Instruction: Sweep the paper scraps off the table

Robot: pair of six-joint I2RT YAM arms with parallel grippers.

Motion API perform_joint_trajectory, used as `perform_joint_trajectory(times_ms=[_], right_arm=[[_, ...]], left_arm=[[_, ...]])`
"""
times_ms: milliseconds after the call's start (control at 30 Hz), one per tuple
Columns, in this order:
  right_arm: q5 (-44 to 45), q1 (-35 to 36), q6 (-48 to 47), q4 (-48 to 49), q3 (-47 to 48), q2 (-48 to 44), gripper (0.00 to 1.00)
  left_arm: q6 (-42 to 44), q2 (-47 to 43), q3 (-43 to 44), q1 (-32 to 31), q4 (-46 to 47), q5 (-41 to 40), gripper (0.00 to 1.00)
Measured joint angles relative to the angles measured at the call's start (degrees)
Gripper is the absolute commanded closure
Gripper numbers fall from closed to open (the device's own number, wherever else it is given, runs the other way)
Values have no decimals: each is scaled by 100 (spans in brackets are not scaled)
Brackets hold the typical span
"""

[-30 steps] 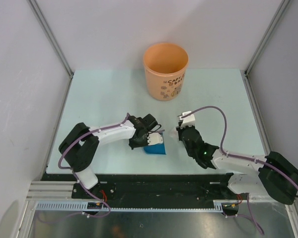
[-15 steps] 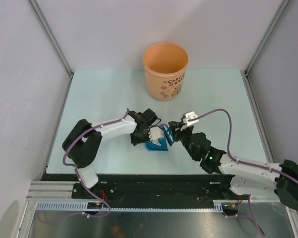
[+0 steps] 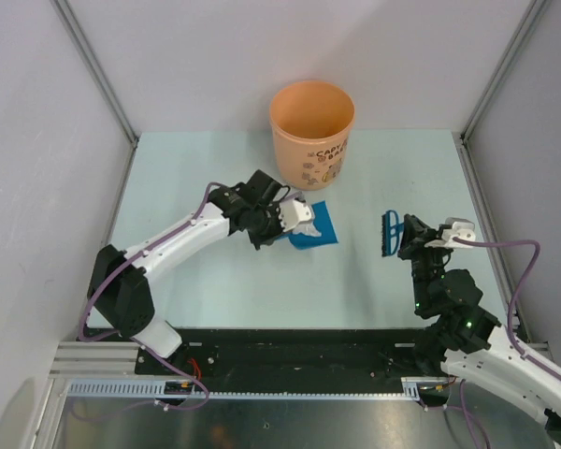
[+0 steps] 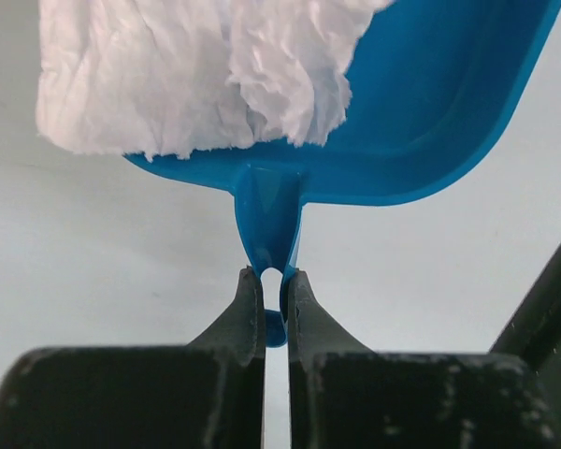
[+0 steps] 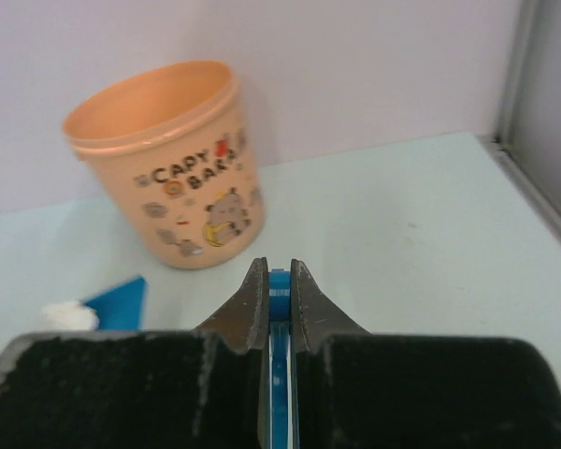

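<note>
bucket (image 3: 311, 131): peach-orange, brown lettering, small cartoon animal print | dustpan (image 4: 430, 103): bright blue | paper scraps (image 4: 196, 75): white | brush (image 3: 391, 233): blue | table (image 3: 215, 281): pale mint green, black rail | walls (image 3: 37, 140): grey | left gripper (image 4: 273, 279): black | right gripper (image 5: 279, 271): black | arms (image 3: 178, 241): white, black joints

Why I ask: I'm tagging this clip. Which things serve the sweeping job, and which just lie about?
In the job: white paper scraps in the blue dustpan, held by the left pincer; blue brush in the right pincer; orange bucket; table.
Just there: grey walls; black rail.
</note>
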Motion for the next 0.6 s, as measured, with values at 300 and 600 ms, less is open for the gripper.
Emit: perform_joint_trajectory(times_ms=[300,600], right_arm=[[15,-901,153,-1364,4,-715,100],[-264,-1073,350,-1941,4,-754,100]], left_arm=[[-26,107,2094,28,-164,-603,100],[157,2076,5702,343,-15,-2752,100]])
